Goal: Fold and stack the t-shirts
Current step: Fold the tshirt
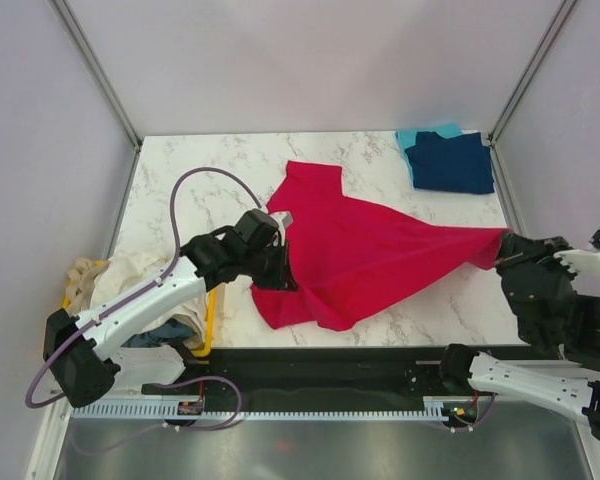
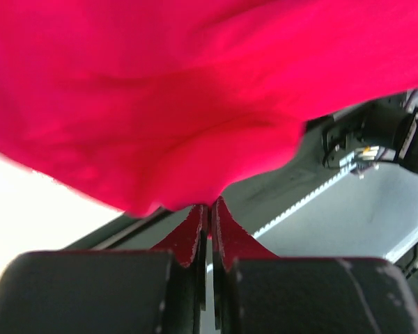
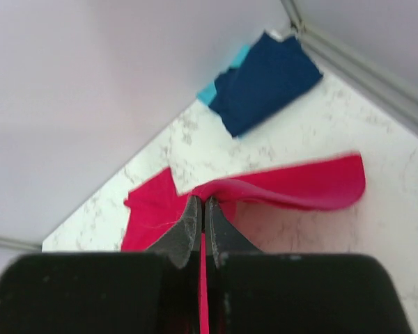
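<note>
Crimson t-shirt [image 1: 370,255] lies spread across the middle of the marble surface [image 1: 200,170], held by both arms. The left tool [image 1: 280,268] is clamped shut on its left edge, red cloth pinched between the fingers. The right tool [image 1: 499,262] is closed on the shirt's right end, which is drawn to a point and lifted. At the near left, a yellow bin [image 1: 208,322] holds cream cloth [image 1: 130,275]. In the far right corner, a folded navy t-shirt [image 1: 452,162] rests on a teal t-shirt [image 1: 418,136].

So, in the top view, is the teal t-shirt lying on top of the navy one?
No: the navy t-shirt lies on top, with the teal t-shirt showing only along its far and left edges.
</note>
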You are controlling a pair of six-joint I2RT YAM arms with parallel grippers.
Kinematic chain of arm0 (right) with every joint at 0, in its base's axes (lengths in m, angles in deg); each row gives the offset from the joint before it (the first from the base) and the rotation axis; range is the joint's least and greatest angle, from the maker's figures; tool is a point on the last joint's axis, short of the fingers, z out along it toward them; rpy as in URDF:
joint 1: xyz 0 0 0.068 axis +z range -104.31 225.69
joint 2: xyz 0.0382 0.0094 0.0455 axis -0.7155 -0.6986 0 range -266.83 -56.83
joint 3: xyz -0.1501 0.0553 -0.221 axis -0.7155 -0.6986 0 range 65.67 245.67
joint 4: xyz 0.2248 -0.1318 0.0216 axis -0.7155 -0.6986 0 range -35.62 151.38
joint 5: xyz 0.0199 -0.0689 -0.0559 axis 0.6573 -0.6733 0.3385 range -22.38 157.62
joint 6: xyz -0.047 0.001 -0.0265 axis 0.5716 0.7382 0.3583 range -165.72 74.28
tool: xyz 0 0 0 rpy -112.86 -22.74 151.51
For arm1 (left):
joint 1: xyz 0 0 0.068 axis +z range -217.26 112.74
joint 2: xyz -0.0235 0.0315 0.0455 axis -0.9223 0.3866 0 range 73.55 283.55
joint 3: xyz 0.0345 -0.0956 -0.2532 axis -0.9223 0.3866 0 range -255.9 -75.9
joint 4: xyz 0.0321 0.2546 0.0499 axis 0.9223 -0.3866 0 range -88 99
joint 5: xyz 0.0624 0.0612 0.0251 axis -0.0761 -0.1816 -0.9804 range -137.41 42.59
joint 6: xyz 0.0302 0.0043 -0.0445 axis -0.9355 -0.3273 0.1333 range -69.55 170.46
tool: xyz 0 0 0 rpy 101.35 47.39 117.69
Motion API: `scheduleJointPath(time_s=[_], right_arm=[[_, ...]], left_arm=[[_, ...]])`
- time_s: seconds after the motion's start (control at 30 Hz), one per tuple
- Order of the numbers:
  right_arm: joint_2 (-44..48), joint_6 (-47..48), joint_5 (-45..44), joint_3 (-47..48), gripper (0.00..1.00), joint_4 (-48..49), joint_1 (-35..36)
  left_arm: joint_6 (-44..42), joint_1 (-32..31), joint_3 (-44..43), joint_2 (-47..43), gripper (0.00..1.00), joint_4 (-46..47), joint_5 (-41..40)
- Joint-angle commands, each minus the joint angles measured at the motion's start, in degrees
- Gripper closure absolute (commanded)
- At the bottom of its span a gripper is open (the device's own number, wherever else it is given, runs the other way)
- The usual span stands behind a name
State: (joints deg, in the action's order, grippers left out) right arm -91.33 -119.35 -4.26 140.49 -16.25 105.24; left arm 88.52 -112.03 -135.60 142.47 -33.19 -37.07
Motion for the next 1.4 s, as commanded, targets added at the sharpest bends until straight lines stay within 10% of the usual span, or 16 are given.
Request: scheduleJointPath(time_s=[0.0,0.37,0.57,0.7,0.8,1.0,1.23,1.37], right_arm=[[-4.0,12.3,-13.8,7.3,1.00,-5.9,1.8],[11.0,2.3,-2.2,-14.0,1.00,-1.5,9.2],[1.7,-2.7,-0.5,-19.9,1.00,1.2,12.3],[-9.1,10.4,-3.4,-20.6,1.00,16.3,11.9],[-19.2,38.8,16.9,-18.9,1.00,39.3,-2.6],[-34.1,47.0,58.6,-13.1,1.00,52.3,-34.6],[-69.3,49.0,78.8,28.4,1.00,43.9,-50.2],[-93.1,42.2,91.7,83.2,1.00,36.1,-57.3]], left_arm=[[4.5,-2.9,-0.6,-2.0,0.98,-1.4,-1.7],[-7.5,-3.3,-12.1,1.3,0.98,-15.2,-14.8],[-13.4,-2.2,-17.4,7.6,0.98,-14.1,-18.1],[-15.7,7.8,-19.8,12.3,0.98,-9.6,-15.3],[-17.0,15.4,-22.2,12.6,0.98,-4.9,-8.8],[-19.8,22.3,-29.3,16.8,0.98,-4.2,-5.6],[-19.7,32.9,-54.4,36.4,0.98,-7.2,-0.3],[-16.1,38.0,-100.0,54.6,0.98,-12.2,9.2]])
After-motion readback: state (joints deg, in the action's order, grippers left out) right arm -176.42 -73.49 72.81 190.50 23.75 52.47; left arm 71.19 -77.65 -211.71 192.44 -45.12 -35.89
